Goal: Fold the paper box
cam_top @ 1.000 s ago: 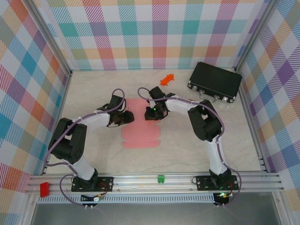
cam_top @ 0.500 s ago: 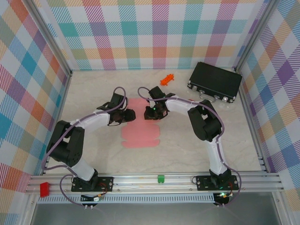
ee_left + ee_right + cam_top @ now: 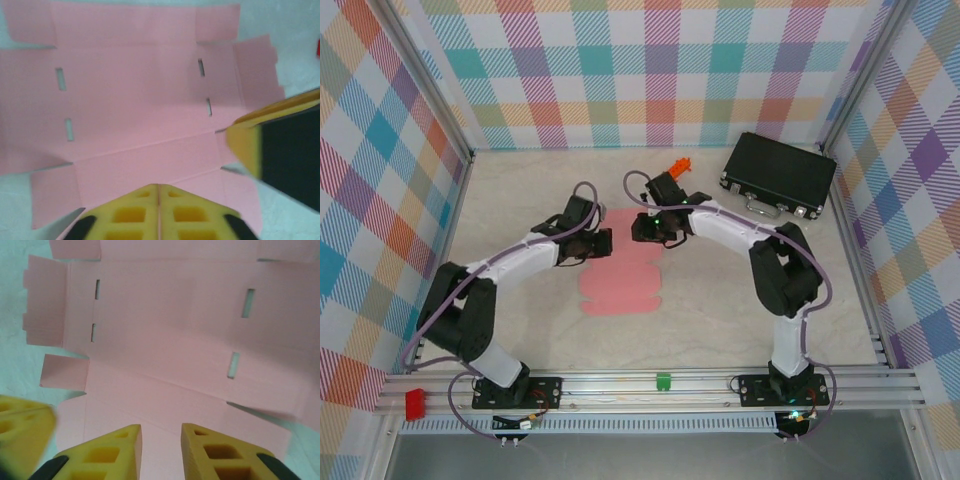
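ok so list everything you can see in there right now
paper box: one, pink, flat unfolded sheet, mid-table
hard case: one, black, far right corner
small object: one, orange-red, left of the case
small piece: one, green, middle of front rail
block: one, red, left end of front rail
table: one, pale
walls: multicoloured plaid, around the table
left gripper: yellow fingers, shut, over the sheet
right gripper: yellow fingers, open, over the sheet

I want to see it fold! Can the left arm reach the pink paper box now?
Probably yes. The left gripper hangs shut close over the flat paper box, with nothing in between.
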Motion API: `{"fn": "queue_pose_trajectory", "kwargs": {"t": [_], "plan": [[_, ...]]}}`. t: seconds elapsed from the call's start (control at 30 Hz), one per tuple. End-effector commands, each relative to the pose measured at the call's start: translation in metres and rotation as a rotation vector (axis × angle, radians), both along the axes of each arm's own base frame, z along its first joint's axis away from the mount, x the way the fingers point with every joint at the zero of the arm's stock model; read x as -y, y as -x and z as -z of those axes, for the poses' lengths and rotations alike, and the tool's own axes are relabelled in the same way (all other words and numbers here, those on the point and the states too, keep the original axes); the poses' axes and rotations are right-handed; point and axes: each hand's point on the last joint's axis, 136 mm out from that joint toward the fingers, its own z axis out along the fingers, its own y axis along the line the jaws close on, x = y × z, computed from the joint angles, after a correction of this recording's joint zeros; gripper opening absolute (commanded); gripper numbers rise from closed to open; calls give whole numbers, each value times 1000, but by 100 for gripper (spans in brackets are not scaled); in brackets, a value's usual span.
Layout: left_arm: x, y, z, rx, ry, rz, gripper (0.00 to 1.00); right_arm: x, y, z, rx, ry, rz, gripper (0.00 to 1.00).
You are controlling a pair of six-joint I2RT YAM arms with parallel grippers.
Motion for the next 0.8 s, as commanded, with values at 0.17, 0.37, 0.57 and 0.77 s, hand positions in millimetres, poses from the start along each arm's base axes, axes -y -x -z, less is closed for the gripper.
{"fn": "queue_pose_trajectory", "kwargs": {"t": [0.17, 0.37, 0.57, 0.77], "plan": [[18, -7, 33, -80, 28, -26, 0, 46, 12, 24, -52, 81, 97, 36], [12, -1, 60, -147, -27, -47, 0, 64, 12, 44, -87, 160, 163, 42], [7, 7, 75, -181, -62, -49, 0, 50, 10, 51, -116, 103, 124, 43], [5, 12, 82, -197, -81, -50, 0, 46, 7, 58, -132, 94, 130, 45]]}}
